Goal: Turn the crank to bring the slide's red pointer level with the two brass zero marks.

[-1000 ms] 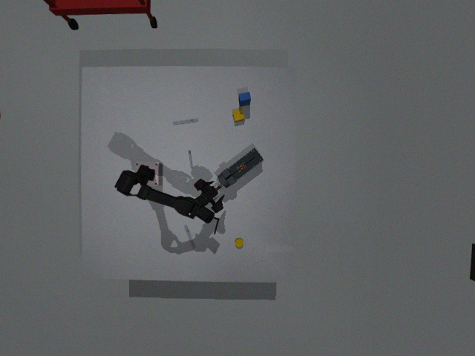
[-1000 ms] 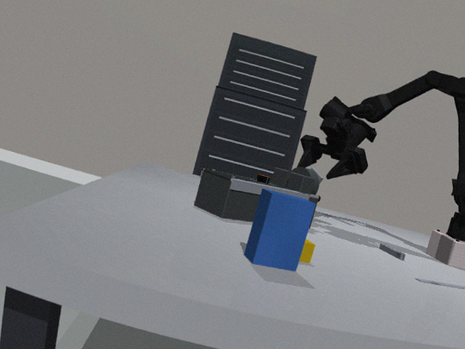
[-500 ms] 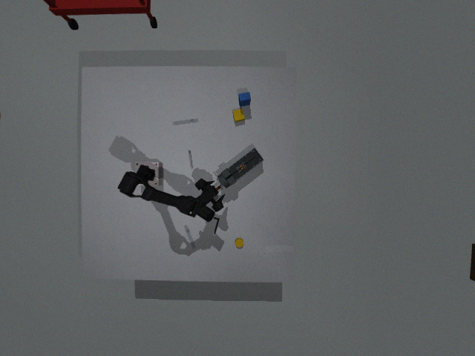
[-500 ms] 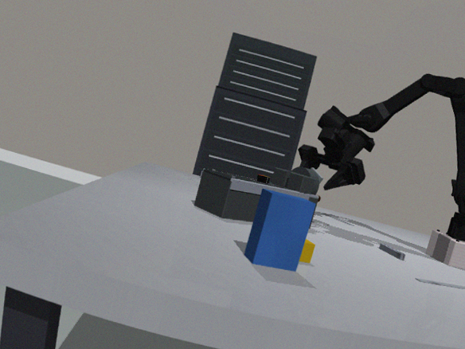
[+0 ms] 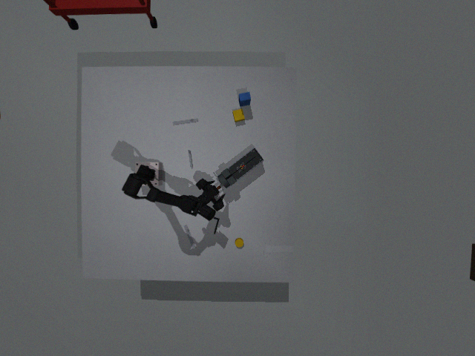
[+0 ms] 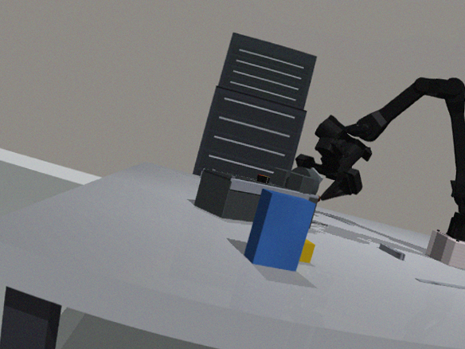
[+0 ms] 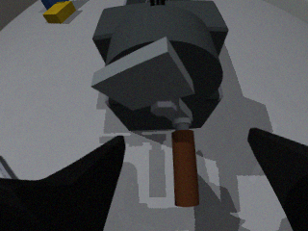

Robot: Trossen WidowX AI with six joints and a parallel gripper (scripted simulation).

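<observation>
The dark grey machine (image 5: 251, 156) (image 6: 211, 194) lies on the table, with its drum-shaped end housing (image 7: 159, 29) toward the arm. A grey crank arm (image 7: 144, 77) is on the housing's end, with an orange-brown handle (image 7: 186, 168) (image 5: 218, 188) sticking out toward the wrist camera. My gripper (image 7: 188, 138) (image 5: 217, 188) is open, with its fingers on either side of the handle and a gap on both sides. The red pointer and brass marks (image 5: 242, 166) (image 6: 262, 177) are tiny in the top and exterior views, so whether they are level cannot be told. The wrist view does not show them.
A blue block (image 5: 244, 99) (image 6: 280, 231) and a yellow block (image 5: 238, 115) (image 7: 60, 12) stand beyond the machine. A yellow disc (image 5: 239, 242), a black L-shaped key (image 5: 217, 225) and several thin grey bars, one of them a flat bar (image 5: 185, 122), lie on the table.
</observation>
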